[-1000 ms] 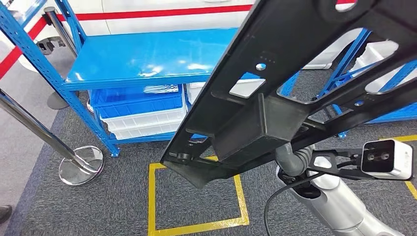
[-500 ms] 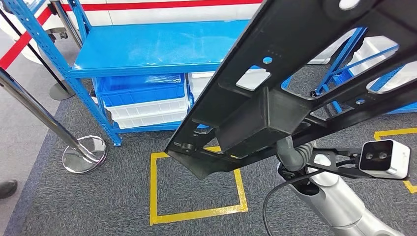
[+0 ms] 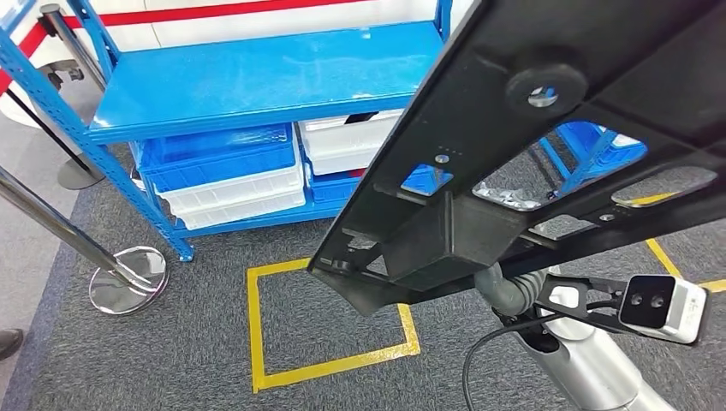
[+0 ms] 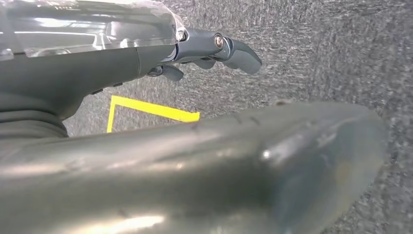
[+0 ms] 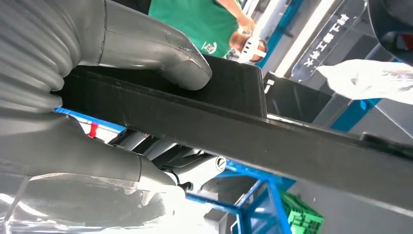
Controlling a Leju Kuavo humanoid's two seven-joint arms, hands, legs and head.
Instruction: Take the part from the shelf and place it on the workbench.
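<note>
A long black part [image 3: 479, 163] with cut-outs and a box-shaped block on its underside slants across the head view from the upper right down to the middle. My right hand [image 3: 507, 288] grips it from below, near the block. In the right wrist view the thick thumb [image 5: 185, 68] presses on the part [image 5: 253, 131], which runs across the picture. My left hand [image 4: 204, 46] hangs over grey carpet and holds nothing, its fingers loosely apart. The blue shelf [image 3: 257, 77] stands at the back left, its top board bare.
Blue and white bins [image 3: 223, 171] sit on the shelf's lower level. A chrome stanchion [image 3: 127, 278] stands at the left, with a shoe at the edge [image 3: 8, 342]. A yellow tape square [image 3: 253, 325] marks the carpet. A person in green [image 5: 209, 24] stands beyond the part.
The whole picture has shifted, so the camera has moved: shelf and tape square sit further left and more bins show. The part stays in my right hand.
</note>
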